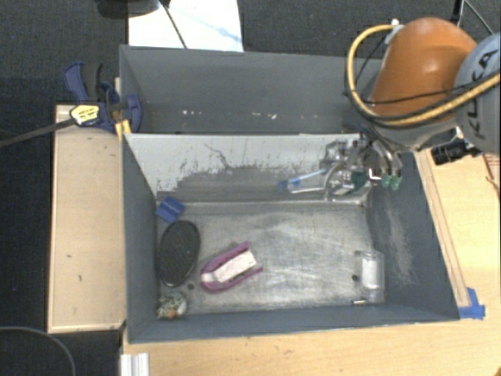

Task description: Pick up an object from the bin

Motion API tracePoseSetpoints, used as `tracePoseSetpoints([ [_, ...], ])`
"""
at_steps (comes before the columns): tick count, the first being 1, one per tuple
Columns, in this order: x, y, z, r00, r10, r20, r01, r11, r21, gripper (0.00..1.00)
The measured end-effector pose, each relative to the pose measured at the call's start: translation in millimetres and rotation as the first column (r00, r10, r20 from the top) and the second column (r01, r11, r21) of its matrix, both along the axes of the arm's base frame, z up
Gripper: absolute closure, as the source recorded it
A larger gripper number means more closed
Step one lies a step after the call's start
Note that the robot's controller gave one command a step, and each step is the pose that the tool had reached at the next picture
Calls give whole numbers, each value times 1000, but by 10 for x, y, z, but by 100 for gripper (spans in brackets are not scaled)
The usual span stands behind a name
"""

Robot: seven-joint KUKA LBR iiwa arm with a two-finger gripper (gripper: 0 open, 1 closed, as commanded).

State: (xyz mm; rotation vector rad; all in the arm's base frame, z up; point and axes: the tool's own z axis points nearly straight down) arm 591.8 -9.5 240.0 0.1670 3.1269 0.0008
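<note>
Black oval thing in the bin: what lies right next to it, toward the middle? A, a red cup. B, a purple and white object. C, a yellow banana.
B: the purple and white object lies just beside the black oval thing, on its inner side.

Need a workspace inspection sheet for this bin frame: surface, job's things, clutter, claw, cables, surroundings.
Surface: grey bin floor, scuffed; pale streaks on the far wall.
Job's things: black oval pad and purple-and-white piece at left; clear cylinder at near right; small blue thing by the far wall.
Clutter: blue scrap and crumpled bit along the left wall.
Claw: claw at the far wall's foot, right side, beside the small blue thing.
Cables: yellow cable loops round the orange wrist cover.
Surroundings: dark carpet.
</note>
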Motion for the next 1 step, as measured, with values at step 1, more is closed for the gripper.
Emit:
tracePoseSetpoints([
  [1, -193, 355, -45, 950, 313, -10, -313, 950, 1, 100],
])
